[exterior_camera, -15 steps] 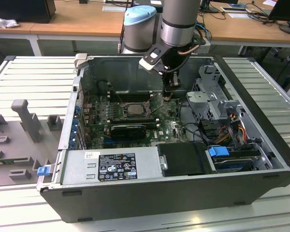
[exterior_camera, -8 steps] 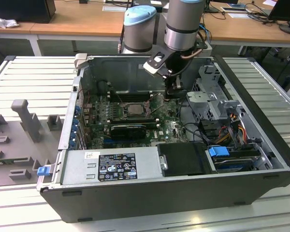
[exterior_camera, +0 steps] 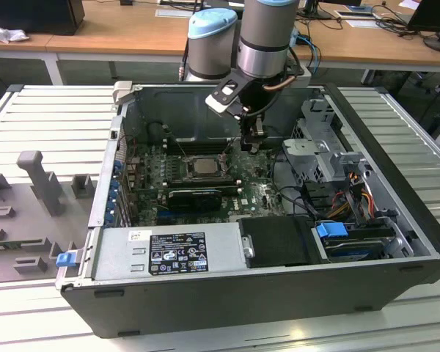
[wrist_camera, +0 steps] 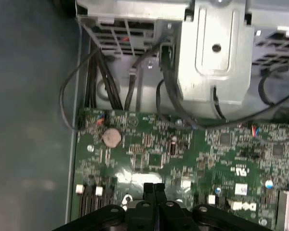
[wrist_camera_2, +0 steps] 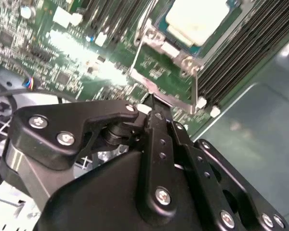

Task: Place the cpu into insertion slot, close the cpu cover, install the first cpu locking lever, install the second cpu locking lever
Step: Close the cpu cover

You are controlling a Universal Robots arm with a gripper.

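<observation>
A ribbed metal counter [exterior_camera: 51,117] carries an open computer case [exterior_camera: 367,293], lying on its side with its inside facing up. The robot arm [exterior_camera: 268,37] reaches down into the case from the far edge. Along the case's near side sits a grey power supply [exterior_camera: 169,253], and at the exterior view's right a metal drive cage [exterior_camera: 315,150] holds bundled cables. A green motherboard [exterior_camera: 260,194] covers the case floor, and long black memory slots [wrist_camera_2: 241,53] run beside the socket.

The insertion slot [exterior_camera: 185,167] lies near the middle of the motherboard. The cpu cover [wrist_camera_2: 166,65] stands open at its side, and the pale top of the cpu [wrist_camera_2: 197,19] lies uncovered, so the cpu is seated in the slot. A thin metal rod [wrist_camera_2: 194,89] runs along one side of the cover; whether it is latched I cannot tell.

The gripper [exterior_camera: 251,143] hangs above the motherboard, just to the exterior view's right of the slot, touching neither cover nor cpu. In both wrist views its black fingers [wrist_camera: 148,188] are pressed together with nothing between them. A round coin battery [wrist_camera: 111,137] sits on the board near the case wall.
</observation>
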